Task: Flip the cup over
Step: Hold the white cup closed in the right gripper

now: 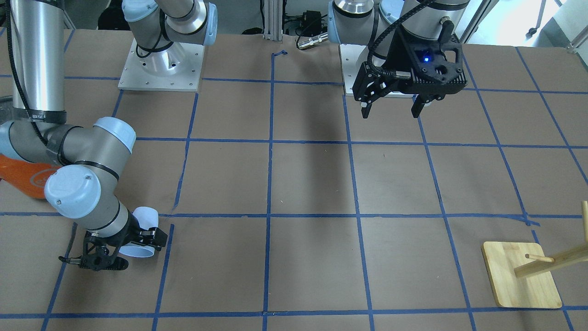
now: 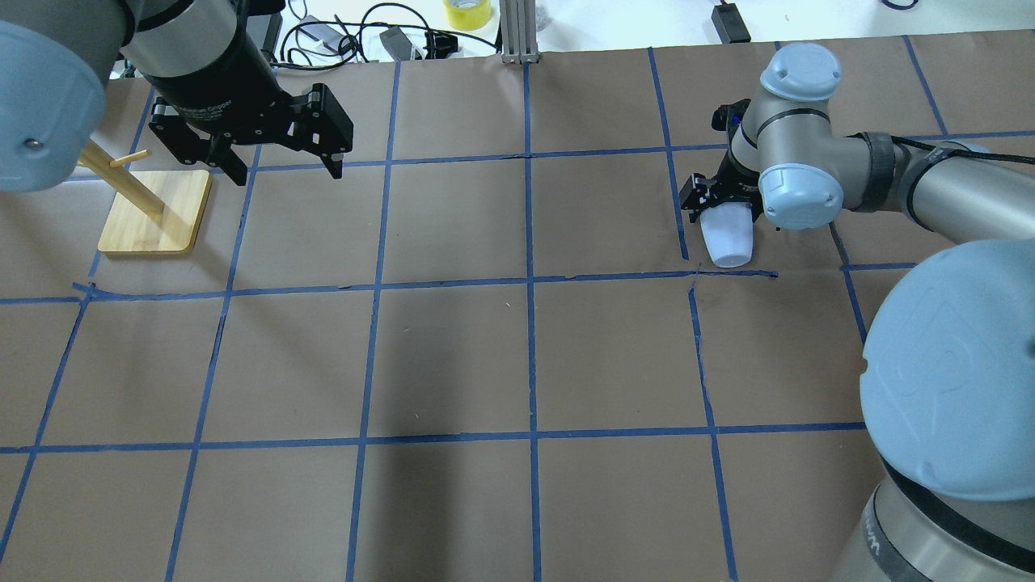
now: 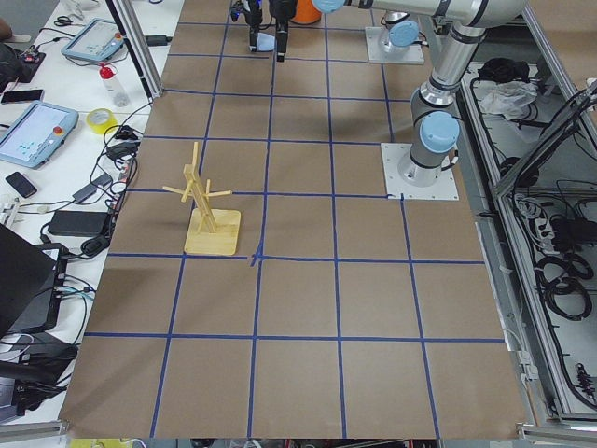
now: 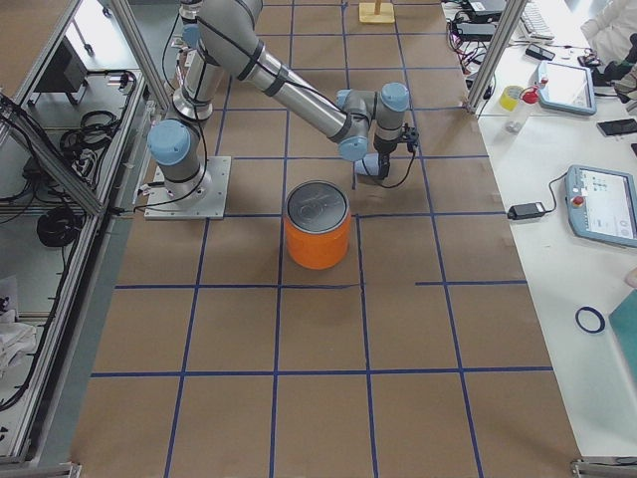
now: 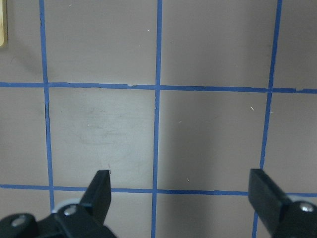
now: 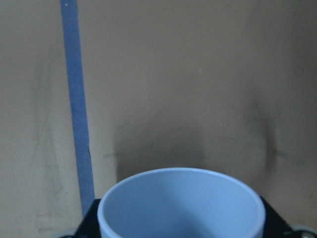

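Note:
The pale blue-white cup is between the open fingers of my right gripper at the table's right side. It lies on its side on the brown paper, with its base pointing back toward the robot. In the front view the cup sits between the black fingers of the right gripper. The right wrist view looks into its open mouth. My left gripper is open and empty, hovering above the table at the left; it also shows in the front view and the left wrist view.
A large orange can with a silver top stands near the right arm and shows partly behind it in the front view. A wooden peg stand on a square base stands at the far left. Blue tape lines grid the table.

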Action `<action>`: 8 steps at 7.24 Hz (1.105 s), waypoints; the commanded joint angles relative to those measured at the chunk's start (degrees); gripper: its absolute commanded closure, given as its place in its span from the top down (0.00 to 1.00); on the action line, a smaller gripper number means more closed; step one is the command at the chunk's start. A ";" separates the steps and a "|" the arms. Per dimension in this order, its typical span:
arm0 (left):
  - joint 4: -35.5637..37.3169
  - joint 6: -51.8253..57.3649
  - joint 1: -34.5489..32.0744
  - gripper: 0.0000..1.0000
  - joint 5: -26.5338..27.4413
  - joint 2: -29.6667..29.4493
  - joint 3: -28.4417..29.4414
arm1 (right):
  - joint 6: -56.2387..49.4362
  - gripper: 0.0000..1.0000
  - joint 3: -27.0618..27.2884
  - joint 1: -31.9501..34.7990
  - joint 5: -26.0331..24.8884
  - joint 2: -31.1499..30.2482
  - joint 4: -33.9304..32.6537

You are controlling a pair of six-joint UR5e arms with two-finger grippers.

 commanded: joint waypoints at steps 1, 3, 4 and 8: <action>0.00 0.00 0.07 1.00 0.00 0.00 -0.01 | -0.01 0.88 0.16 0.00 -0.08 0.13 0.08; -0.09 0.00 -0.01 1.00 0.00 0.00 -0.01 | -0.10 0.66 0.17 0.00 -0.08 0.04 0.08; 0.00 0.00 -0.01 1.00 0.00 0.00 -0.01 | -0.01 0.57 0.25 0.00 -0.08 -0.22 0.16; 0.00 0.00 -0.01 1.00 0.09 0.00 -0.01 | -0.89 0.19 0.17 0.17 -0.35 -1.45 5.05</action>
